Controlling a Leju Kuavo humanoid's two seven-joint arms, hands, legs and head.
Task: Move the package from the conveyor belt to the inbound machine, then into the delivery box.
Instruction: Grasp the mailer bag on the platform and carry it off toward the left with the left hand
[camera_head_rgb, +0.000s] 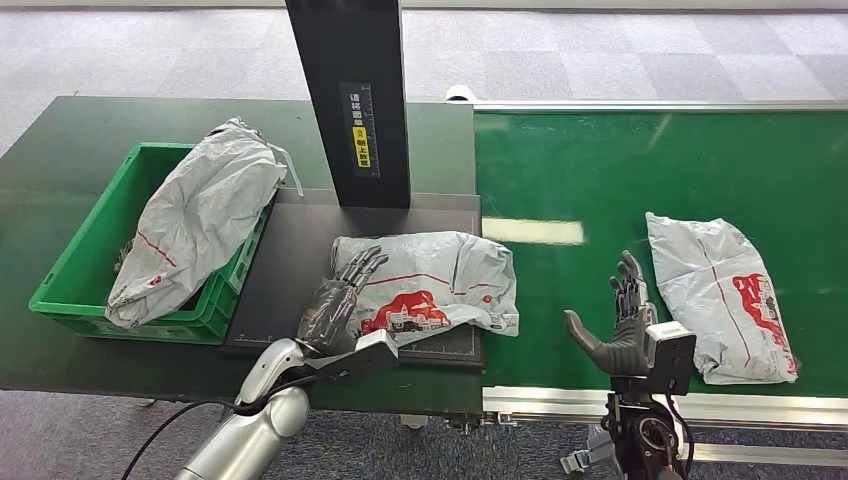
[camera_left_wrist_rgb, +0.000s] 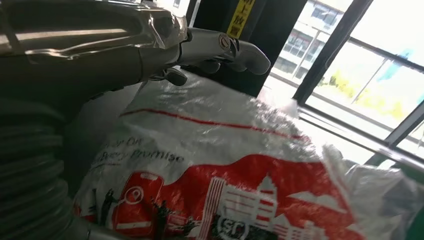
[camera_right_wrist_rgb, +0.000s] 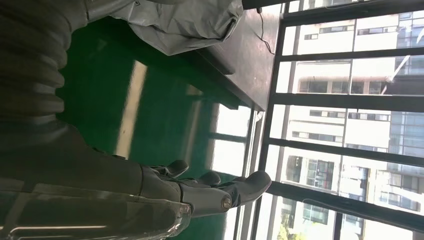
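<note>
A grey plastic package (camera_head_rgb: 440, 280) with red print lies on the dark plate of the inbound machine (camera_head_rgb: 290, 260), its right end hanging over the belt edge. My left hand (camera_head_rgb: 335, 300) moves open over the package's left end, fingers stretched over it; in the left wrist view the fingers (camera_left_wrist_rgb: 220, 47) lie above the package (camera_left_wrist_rgb: 235, 165). My right hand (camera_head_rgb: 620, 325) hovers open over the green conveyor belt (camera_head_rgb: 600, 170), between that package and a second grey package (camera_head_rgb: 725, 295) lying on the belt to its right. The right wrist view has the fingers (camera_right_wrist_rgb: 220, 192) spread above the belt.
A green delivery box (camera_head_rgb: 85, 270) stands at the left on the dark table, holding another grey package (camera_head_rgb: 195, 215). The machine's black upright column (camera_head_rgb: 352, 95) rises behind the plate. The belt's metal rail (camera_head_rgb: 560, 400) runs along the front edge.
</note>
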